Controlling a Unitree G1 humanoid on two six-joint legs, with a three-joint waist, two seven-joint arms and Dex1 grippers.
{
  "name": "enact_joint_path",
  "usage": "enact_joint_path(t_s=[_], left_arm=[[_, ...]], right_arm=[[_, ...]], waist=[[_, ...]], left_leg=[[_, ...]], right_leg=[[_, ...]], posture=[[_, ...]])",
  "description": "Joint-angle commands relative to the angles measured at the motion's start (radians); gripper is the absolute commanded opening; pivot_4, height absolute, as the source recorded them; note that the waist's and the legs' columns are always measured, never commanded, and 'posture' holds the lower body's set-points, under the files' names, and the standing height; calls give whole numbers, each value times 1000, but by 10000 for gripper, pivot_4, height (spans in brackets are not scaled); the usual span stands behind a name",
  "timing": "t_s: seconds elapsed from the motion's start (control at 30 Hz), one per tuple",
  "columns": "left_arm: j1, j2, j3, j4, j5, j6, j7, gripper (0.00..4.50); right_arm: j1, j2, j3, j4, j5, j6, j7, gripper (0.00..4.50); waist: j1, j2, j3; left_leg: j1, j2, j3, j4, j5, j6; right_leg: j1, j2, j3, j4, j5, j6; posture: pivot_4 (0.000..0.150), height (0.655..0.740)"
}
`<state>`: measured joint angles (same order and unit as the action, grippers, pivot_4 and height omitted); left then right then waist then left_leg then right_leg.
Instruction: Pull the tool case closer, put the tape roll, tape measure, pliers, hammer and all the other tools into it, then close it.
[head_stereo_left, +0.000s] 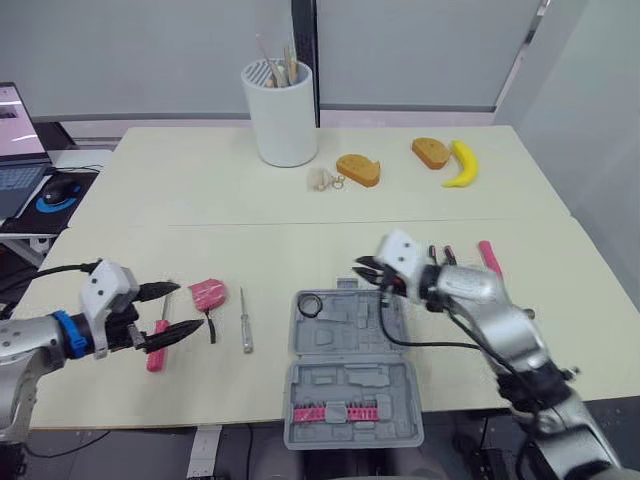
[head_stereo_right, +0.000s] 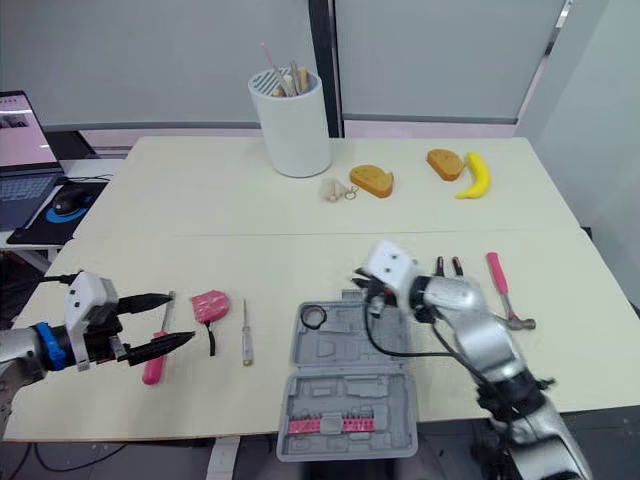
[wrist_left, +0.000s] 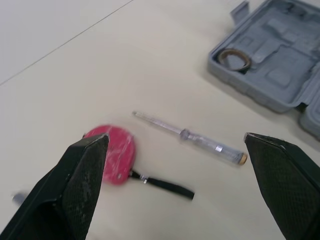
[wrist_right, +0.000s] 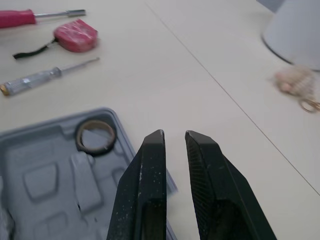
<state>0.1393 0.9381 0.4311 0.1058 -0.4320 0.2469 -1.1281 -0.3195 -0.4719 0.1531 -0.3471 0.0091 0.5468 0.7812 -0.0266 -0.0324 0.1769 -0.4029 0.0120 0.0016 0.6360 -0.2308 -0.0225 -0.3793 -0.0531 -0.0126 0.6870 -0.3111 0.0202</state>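
1. The left tool (head_stereo_left: 188, 307) is low over the worktop (head_stereo_left: 200, 200), well to the left of the tool case (head_stereo_left: 345, 345). Its fingers are spread wide and hold nothing. It is on the move.
2. The tape measure (wrist_left: 111, 152) lies just past those fingers, closer to the case. A pink-handled screwdriver (head_stereo_left: 158, 350) lies under the tool, on the side away from the case.
3. A clear-handled tester screwdriver (wrist_left: 190, 136) lies loose between the tape measure and the case.
4. The right tool (wrist_right: 174, 134) is over the case's far edge. Its fingers are drawn almost together on nothing, with just a slit between them. It is moving fast.
5. The case lies open and flat at the worktop's near edge, within reach of both arms, so I judge the pull done.
6. The tape roll (wrist_right: 96, 136) sits in the case's far-left pocket. The other moulded pockets are bare, but for a row of pink bits in the near half.
7. The head views place the hammer (head_stereo_right: 500, 285) and pliers (head_stereo_right: 447, 266) out on the worktop to the case's right.
8. The left wrist view adds the tape measure's black strap, trailing towards the tool. The right wrist view looks at a slant across the worktop, with the roll's pocket at the left.
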Motion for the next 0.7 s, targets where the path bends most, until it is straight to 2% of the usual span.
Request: enact_joint_path(t_s=[0.03,0.13,0.37,0.5,0.7], left_arm=[[58,26,95,138,30,-80,-18,45000],[87,39,131,242,38,-118,-29,45000],[128,42,162,345,46,-172,-42,45000],[144,31,169,349,39,-178,-39,45000],[166,11,160,306,34,-164,-18,45000]], right_arm=[[122,-113,-206,-164,55,43,10,7367],[274,-205,-367,-208,85,39,30,7367],[531,-274,-595,-176,119,-32,53,7367],[749,-271,-720,-127,151,-145,142,14559],[819,-259,-751,-100,191,-156,136,28829]], waist=[[1,0,0],[3,0,0],[4,-1,-1],[8,-3,-2],[10,-4,-3]], left_leg=[[0,0,0,0,0,0],[1,1,0,0,0,0],[4,2,1,0,0,0],[3,2,1,0,0,0],[4,3,1,-2,0,0]], right_leg=[[0,0,0,0,0,0],[1,0,-1,-1,0,0],[7,-1,-1,-5,0,0],[6,-1,0,-6,0,0],[6,-1,0,-7,0,0]], posture=[[1500,7303],[1500,7303],[1500,7303],[1500,7303],[1500,7303]])
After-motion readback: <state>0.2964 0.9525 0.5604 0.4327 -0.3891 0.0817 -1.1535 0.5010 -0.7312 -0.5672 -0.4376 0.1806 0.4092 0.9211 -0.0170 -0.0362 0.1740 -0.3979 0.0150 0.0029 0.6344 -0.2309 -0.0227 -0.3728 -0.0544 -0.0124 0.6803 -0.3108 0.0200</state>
